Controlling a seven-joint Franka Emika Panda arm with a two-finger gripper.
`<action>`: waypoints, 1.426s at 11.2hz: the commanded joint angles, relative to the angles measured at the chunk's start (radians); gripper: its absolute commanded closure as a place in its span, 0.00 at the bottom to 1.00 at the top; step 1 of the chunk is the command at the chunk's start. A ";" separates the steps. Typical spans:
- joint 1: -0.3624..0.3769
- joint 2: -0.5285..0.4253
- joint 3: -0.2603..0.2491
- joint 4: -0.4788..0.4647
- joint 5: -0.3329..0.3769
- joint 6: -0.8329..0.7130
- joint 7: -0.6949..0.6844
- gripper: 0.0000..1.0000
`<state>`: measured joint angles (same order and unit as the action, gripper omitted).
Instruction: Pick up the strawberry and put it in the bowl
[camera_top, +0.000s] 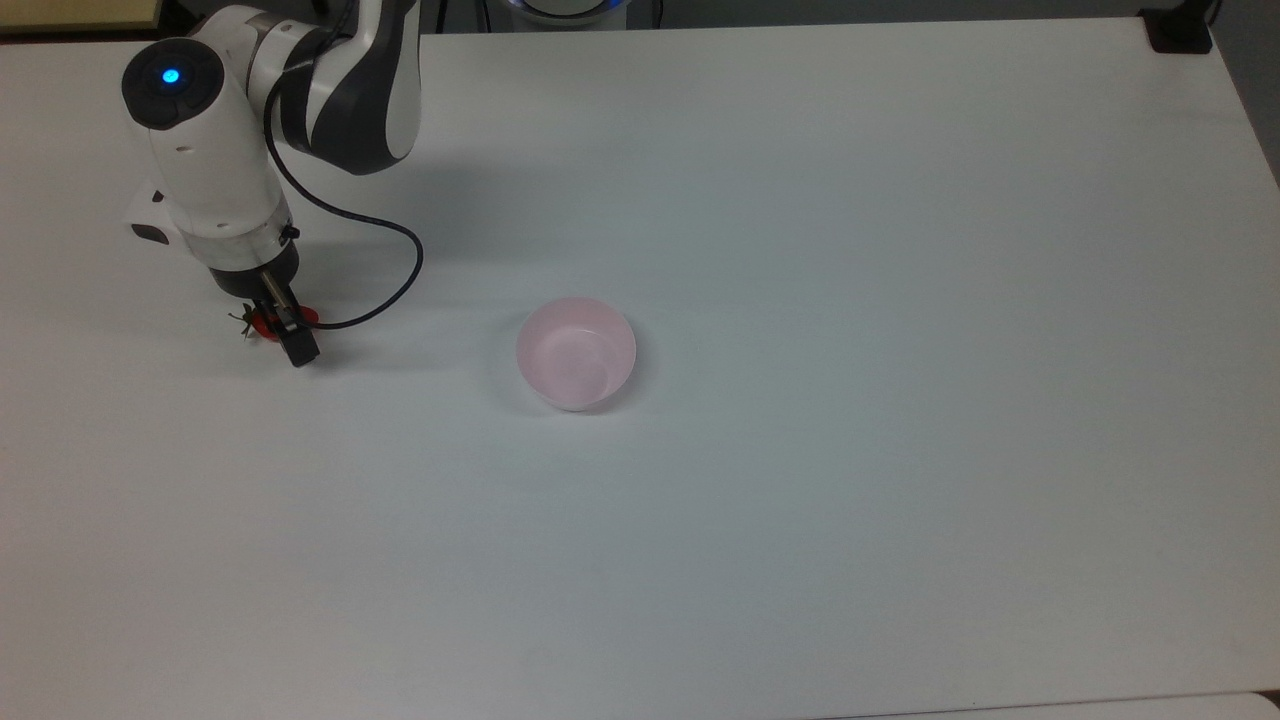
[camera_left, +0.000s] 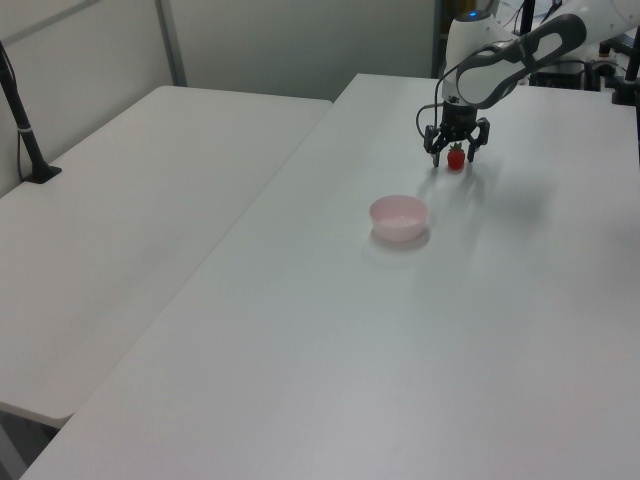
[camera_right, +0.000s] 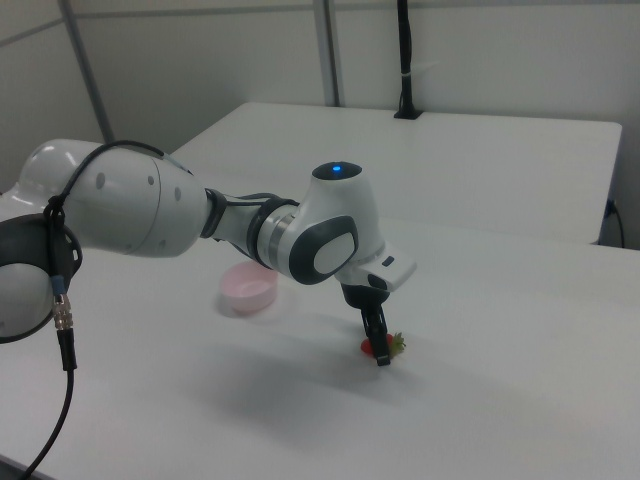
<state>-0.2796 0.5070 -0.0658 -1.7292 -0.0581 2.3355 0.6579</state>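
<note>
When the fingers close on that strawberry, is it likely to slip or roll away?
The strawberry looks glossy and tapered, so it may squirt out of a pinch. It seems small and probably light, so a nudge from the gripper straddling it could roll it across the smooth table. The bowl stands apart.

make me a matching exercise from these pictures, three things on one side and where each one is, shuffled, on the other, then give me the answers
Things:
1. strawberry
2. bowl
3. gripper

Places or states:
A. standing alone near the table's middle, nothing inside
B. open, fingers down either side of the fruit
C. on the tabletop between two dark fingers

Pairs: 1-C, 2-A, 3-B
</note>
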 joint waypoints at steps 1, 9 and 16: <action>0.005 0.005 -0.006 -0.001 0.011 0.019 0.008 0.38; 0.026 -0.039 -0.002 0.022 0.009 -0.021 -0.049 0.52; 0.223 -0.076 -0.002 0.135 0.001 -0.262 -0.052 0.43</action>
<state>-0.0855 0.4428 -0.0532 -1.5865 -0.0583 2.1088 0.6279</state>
